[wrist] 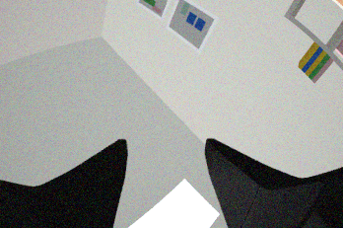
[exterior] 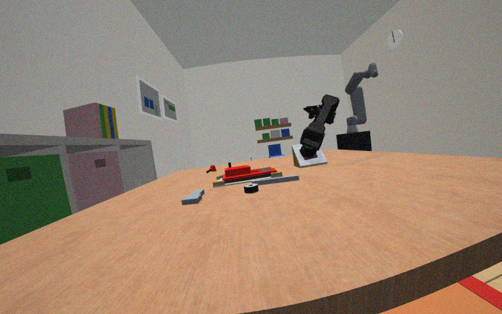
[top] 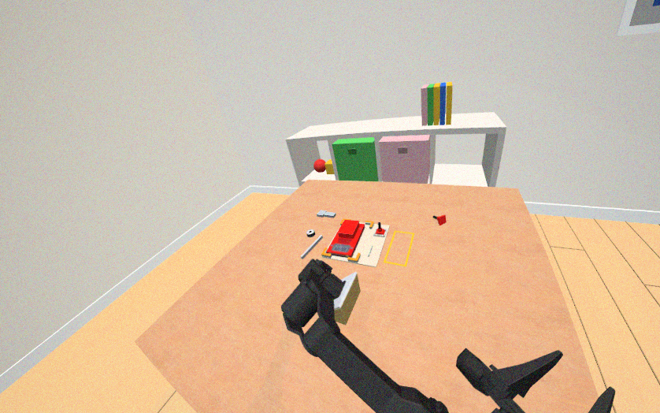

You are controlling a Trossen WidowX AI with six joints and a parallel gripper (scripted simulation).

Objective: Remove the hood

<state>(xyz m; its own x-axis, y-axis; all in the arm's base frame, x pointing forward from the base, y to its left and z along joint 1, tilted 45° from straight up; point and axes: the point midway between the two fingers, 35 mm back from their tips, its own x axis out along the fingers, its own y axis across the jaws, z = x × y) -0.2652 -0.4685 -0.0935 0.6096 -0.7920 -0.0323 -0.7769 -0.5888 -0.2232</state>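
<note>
A red toy car [top: 349, 228] [exterior: 237, 171] stands among orange corner brackets [top: 355, 257] on a pale board [top: 378, 247]. Its low end bears a dark grey patterned patch [top: 341, 248] [exterior: 265, 169]; where the hood's edges run is too small to tell. The marked area, a yellow outline [top: 409, 249], lies on the table right of the board in the top view and has nothing in it. My gripper [top: 586, 371] [exterior: 305, 110] [wrist: 167, 146] is open and empty, raised high and far from the car, with only wall and ceiling between its fingers in the wrist view.
A red piece with a black pin [top: 380, 232] stands on the board. Near the board lie a grey bar [top: 311, 247] [exterior: 276, 180], a small wheel [top: 310, 232] [exterior: 250, 189] and a flat grey piece [top: 325, 213] [exterior: 193, 197]. Another red piece [top: 441, 220] [exterior: 212, 168] lies beyond the outline.
</note>
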